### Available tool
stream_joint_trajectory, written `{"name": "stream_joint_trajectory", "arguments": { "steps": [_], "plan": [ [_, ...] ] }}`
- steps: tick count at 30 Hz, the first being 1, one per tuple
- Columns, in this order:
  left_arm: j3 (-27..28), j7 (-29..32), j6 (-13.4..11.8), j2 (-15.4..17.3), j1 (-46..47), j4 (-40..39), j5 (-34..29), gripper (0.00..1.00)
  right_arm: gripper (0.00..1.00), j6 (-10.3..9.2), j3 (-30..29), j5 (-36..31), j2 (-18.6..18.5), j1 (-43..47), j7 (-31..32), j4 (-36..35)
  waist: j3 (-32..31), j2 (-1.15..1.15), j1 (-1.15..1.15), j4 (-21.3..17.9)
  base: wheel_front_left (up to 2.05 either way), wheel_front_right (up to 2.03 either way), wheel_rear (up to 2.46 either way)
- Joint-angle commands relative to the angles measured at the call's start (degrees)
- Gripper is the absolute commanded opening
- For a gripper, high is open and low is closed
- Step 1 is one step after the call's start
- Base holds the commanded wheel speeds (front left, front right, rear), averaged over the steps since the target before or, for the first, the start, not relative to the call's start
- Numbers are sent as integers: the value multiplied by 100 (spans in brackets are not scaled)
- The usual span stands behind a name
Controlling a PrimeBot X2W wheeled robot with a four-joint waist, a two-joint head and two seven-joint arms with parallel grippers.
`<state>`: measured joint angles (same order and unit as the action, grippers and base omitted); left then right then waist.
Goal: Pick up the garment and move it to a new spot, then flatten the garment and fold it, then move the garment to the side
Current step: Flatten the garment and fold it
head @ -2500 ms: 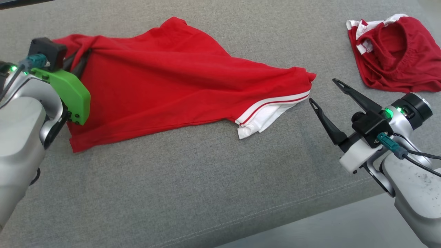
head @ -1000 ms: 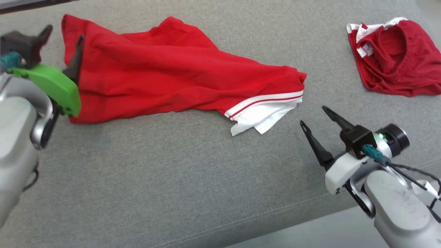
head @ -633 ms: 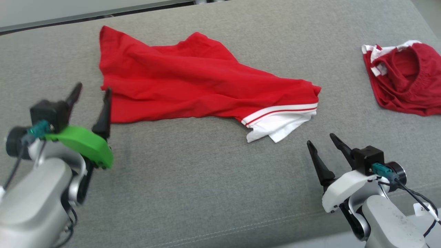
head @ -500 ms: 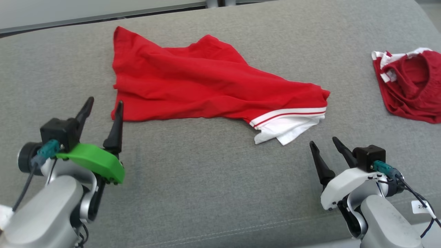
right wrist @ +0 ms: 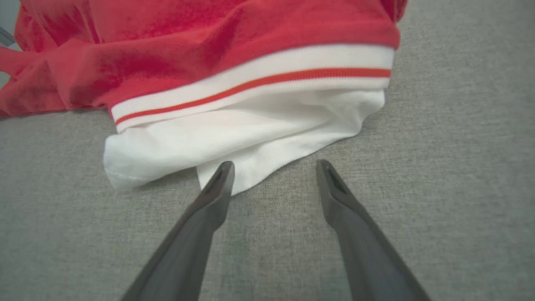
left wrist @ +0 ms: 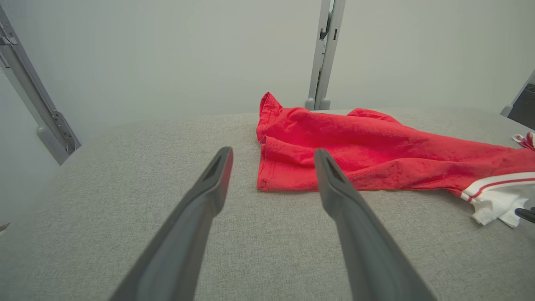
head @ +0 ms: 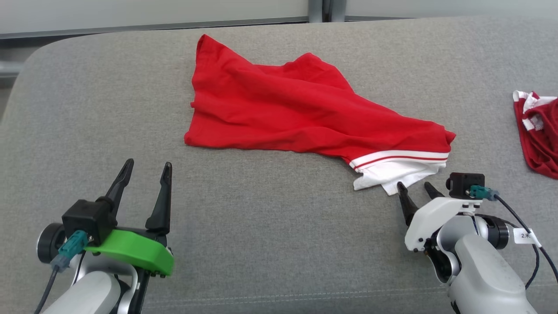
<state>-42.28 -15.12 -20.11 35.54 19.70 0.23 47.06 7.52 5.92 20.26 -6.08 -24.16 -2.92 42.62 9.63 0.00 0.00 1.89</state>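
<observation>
Premises: a robotics test cell or laboratory, not a home. Evidence: a broad surface (head: 261,244) upholstered in grey woven cloth, with a rounded corner at 10 o'clock and a stitched seam (head: 305,295) along the 6 o'clock edge, stands against plain pale panels (left wrist: 167,58). A grey metal post (left wrist: 326,54) rises between the panels at 12 o'clock; a slanted metal strut (left wrist: 37,100) runs up the panel at 9 o'clock. A red garment (head: 296,113) lies on the cloth, a second red garment (head: 540,135) at 3 o'clock.

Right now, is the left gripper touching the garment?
Apart. The head view shows bare cushion between the left gripper and the garment.
</observation>
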Motion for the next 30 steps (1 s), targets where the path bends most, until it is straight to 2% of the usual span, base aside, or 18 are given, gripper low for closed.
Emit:
{"name": "stream_joint_trajectory", "arguments": {
  "steps": [1,5,6,7,8,9,14,15,16,17,23,30],
  "plan": [
    [71,-2,-20,7,-148,-58,-46,100,100,-7,-2,-70,3,-93,41,79,-59,0,0,86,0,0,0],
    [167,-2,-10,-34,-328,-144,-117,100,100,-7,-95,-33,107,-227,195,383,-93,0,0,145,0,0,0],
    [181,-2,3,-32,-355,-150,-134,100,85,-7,-122,-2,128,-250,230,458,-94,0,0,153,0,0,0],
    [190,-2,14,-36,-377,-150,-151,100,56,-7,-133,8,150,-281,249,527,-94,0,0,159,0,0,0],
    [201,-2,23,-46,-389,-153,-156,100,45,-7,-152,17,170,-321,235,592,-94,0,0,164,0,0,0],
    [201,-2,23,-46,-389,-153,-156,100,45,-7,-152,17,170,-321,235,592,-94,0,0,164,0,0,0],
    [257,-2,51,-51,-395,-144,-196,100,23,-6,-222,192,251,-543,135,898,-65,0,0,169,0,0,0],
    [265,-3,51,-47,-395,-139,-206,100,16,-6,-206,228,261,-587,125,958,-58,0,0,168,0,0,0],
    [273,-3,58,-43,-395,-135,-214,100,3,-6,-182,247,265,-634,97,1021,-50,0,0,165,0,0,0],
    [277,-3,66,-41,-392,-130,-216,100,0,-6,-156,240,266,-672,63,1078,-46,0,0,163,0,0,0],
    [267,-3,62,-75,-407,-146,-260,100,0,-6,19,335,198,-702,-95,1259,-58,0,0,116,0,0,0],
    [297,-2,50,-140,-494,-163,-270,100,0,-7,433,773,-346,-248,172,544,-107,0,0,-118,0,0,0]
  ]
}}
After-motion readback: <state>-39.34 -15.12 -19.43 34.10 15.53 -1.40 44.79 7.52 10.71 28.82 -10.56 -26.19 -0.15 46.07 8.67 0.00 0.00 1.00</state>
